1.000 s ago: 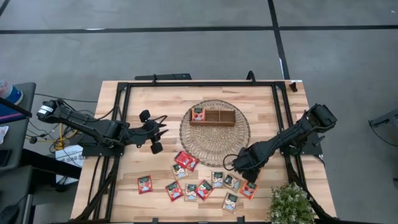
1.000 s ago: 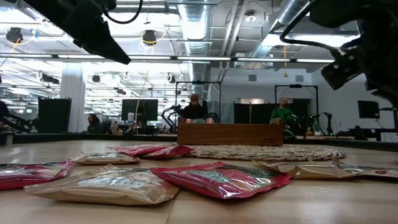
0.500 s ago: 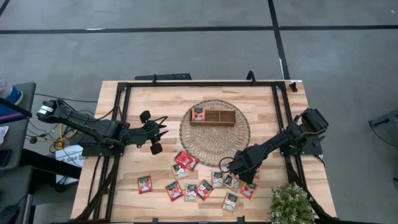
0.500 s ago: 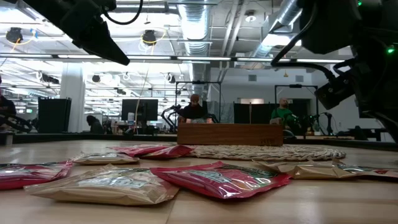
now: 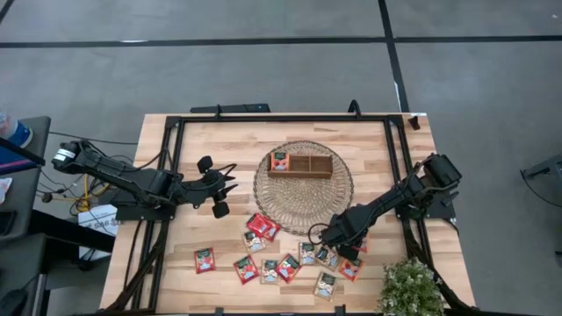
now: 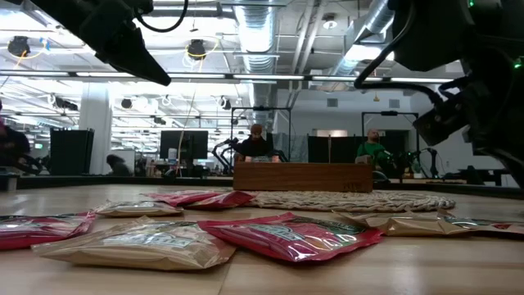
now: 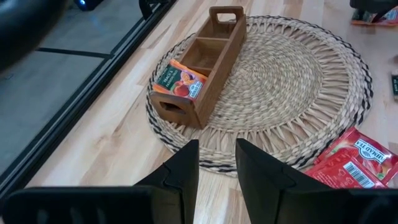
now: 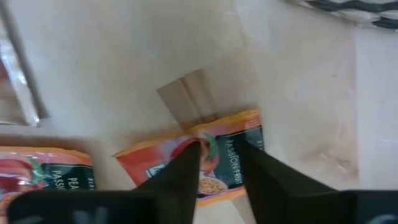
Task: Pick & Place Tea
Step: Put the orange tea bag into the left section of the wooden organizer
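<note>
Tea sachet (image 8: 205,163) half hidden under right gripper (image 8: 219,163), fingers straddling it, grasp unclear.

Red-orange and pale beige tea sachets (image 5: 263,226), brown tray (image 5: 300,165), tan mat (image 5: 303,204) with dark-striped rim.

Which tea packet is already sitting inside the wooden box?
The orange sachet in the wooden tray's end compartment on the wicker mat. All others lie loose on the table.

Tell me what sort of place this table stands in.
Probably an open-plan robotics lab or workshop: exposed ceiling ducts, people seated at monitors behind the wooden table, and bare grey concrete floor around it.
</note>
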{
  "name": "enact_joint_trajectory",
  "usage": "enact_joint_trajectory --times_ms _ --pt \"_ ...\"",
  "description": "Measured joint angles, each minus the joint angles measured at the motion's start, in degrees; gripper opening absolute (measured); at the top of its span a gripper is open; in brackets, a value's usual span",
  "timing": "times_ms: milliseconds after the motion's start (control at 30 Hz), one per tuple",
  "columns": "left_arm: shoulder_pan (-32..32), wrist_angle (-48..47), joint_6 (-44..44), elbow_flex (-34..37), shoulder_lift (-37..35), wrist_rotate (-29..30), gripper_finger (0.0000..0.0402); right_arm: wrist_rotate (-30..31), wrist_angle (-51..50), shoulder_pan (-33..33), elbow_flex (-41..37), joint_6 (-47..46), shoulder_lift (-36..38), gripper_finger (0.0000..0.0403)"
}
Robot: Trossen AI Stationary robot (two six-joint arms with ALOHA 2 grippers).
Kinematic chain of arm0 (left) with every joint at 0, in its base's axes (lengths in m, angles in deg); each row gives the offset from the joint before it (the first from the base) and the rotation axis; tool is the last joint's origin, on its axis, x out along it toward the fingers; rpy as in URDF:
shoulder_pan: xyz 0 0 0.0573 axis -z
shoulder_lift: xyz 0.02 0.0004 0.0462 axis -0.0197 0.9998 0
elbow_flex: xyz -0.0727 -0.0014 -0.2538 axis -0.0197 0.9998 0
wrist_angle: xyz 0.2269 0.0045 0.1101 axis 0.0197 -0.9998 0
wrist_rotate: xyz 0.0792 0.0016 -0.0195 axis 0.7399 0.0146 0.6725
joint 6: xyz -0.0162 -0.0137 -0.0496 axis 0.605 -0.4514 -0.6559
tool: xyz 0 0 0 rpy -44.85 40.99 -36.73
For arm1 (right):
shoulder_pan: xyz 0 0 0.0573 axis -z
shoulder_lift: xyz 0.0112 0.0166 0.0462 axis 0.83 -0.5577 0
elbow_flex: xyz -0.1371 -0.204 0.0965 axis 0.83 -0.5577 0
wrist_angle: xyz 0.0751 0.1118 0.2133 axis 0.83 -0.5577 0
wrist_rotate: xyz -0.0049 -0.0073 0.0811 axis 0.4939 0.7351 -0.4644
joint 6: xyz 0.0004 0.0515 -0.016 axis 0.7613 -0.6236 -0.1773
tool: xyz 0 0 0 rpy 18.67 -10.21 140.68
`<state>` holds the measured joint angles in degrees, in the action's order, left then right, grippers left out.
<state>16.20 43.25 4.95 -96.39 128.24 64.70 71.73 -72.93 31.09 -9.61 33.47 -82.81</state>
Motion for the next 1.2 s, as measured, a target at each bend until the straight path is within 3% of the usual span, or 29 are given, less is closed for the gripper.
enact_joint_trajectory --times_ms 133,467,733,933,1200 --pt "0.00 0.00 0.00 0.00 0.00 0.00 0.0099 -0.06 0.59 0.31 -0.09 0.19 0.20 0.0012" --pt "0.00 0.00 -1.00 0.00 0.00 0.00 0.0099 6.14 -7.50 0.50 4.79 0.48 2.31 0.0000" --pt "0.00 0.00 -1.09 0.00 0.00 0.00 0.0099 6.54 -12.71 0.42 9.35 -0.66 5.52 0.0001" --pt "0.00 0.00 -1.41 0.00 0.00 0.00 0.0099 2.23 -17.83 0.42 9.42 -7.28 6.99 0.0033" --pt "0.00 0.00 -1.84 0.00 0.00 -0.04 0.0099 4.11 -17.87 0.36 8.91 -7.01 6.61 0.0144"
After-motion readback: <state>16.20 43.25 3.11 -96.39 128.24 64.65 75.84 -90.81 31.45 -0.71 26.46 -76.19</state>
